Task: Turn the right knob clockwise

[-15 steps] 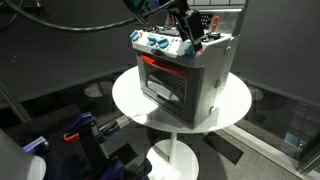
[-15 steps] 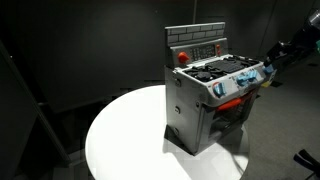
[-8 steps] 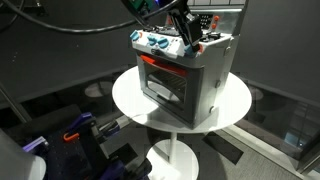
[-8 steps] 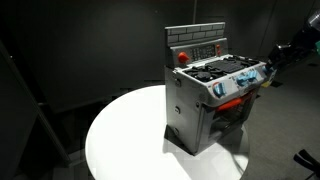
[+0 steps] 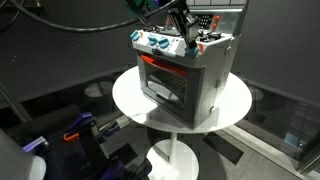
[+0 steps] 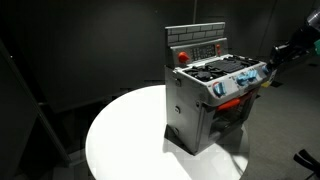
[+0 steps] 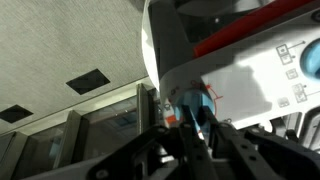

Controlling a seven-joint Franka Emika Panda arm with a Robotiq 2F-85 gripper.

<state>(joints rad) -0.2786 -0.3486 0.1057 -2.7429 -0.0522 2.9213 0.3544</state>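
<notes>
A grey toy stove point(image 5: 190, 78) point(image 6: 200, 105) stands on a round white table point(image 5: 128, 98) point(image 6: 125, 140). The right knob point(image 7: 191, 100), pale blue, shows in the wrist view between my fingers. My gripper point(image 7: 194, 113) is shut on it, one dark finger point(image 7: 209, 122) on each side. In both exterior views my gripper point(image 5: 185, 42) point(image 6: 268, 68) sits at the right end of the stove's front knob row and covers that knob.
Other like knobs point(image 5: 153, 42) point(image 6: 232, 84) line the stove's front left of my gripper. A red round button point(image 6: 182, 56) sits on the back panel. The table edge lies close around the stove. Dark floor and blue-black equipment point(image 5: 75, 135) lie below.
The jaws have closed onto the right knob over the last second. The arm has barely moved, and the stove has stayed in place.
</notes>
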